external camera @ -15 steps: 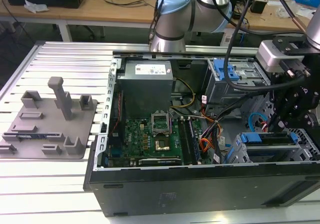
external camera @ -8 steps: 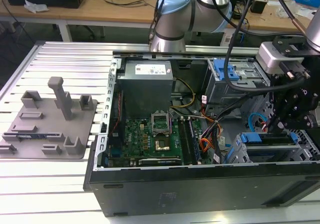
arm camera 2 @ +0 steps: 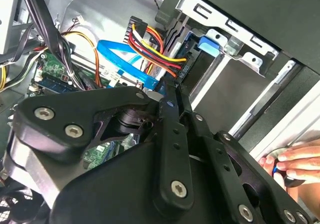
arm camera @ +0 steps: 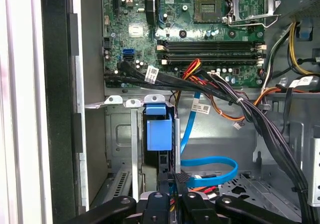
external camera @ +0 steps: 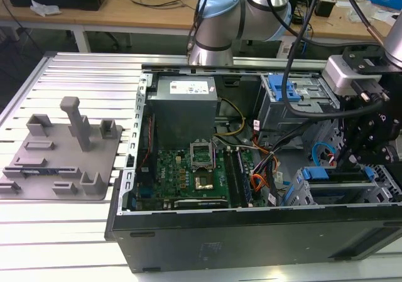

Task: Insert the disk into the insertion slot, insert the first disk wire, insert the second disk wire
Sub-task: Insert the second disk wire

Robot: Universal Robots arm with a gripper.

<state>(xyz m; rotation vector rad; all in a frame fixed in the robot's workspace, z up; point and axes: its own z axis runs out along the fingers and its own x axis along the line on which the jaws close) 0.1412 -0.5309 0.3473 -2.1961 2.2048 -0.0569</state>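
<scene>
The disk (external camera: pixel 326 174) sits in the insertion slot (external camera: pixel 300 197), a grey metal cage at the case's front corner on the exterior view's right. Its blue carrier tab (arm camera: pixel 159 129) (arm camera 2: pixel 208 43) sticks out of the cage (arm camera: pixel 117 134). A plug with red, yellow and black wires (arm camera 2: pixel 155 47) is seated at the disk's edge. My gripper (external camera: pixel 344 162) (arm camera: pixel 172 191) (arm camera 2: pixel 167 95) hangs over the disk's connector end, shut on the plug of the blue flat disk wire (arm camera: pixel 212 163) (arm camera 2: pixel 120 59), pressed against the disk edge.
The open computer case holds a motherboard (external camera: pixel 188 175), a grey power supply (external camera: pixel 185 103), cable bundles (arm camera: pixel 250 109) and a taller bay with a blue latch (external camera: pixel 286 93). A grey fixture plate (external camera: pixel 56 162) lies on the exterior view's left. A person's hands hold a small dark object beside the case.
</scene>
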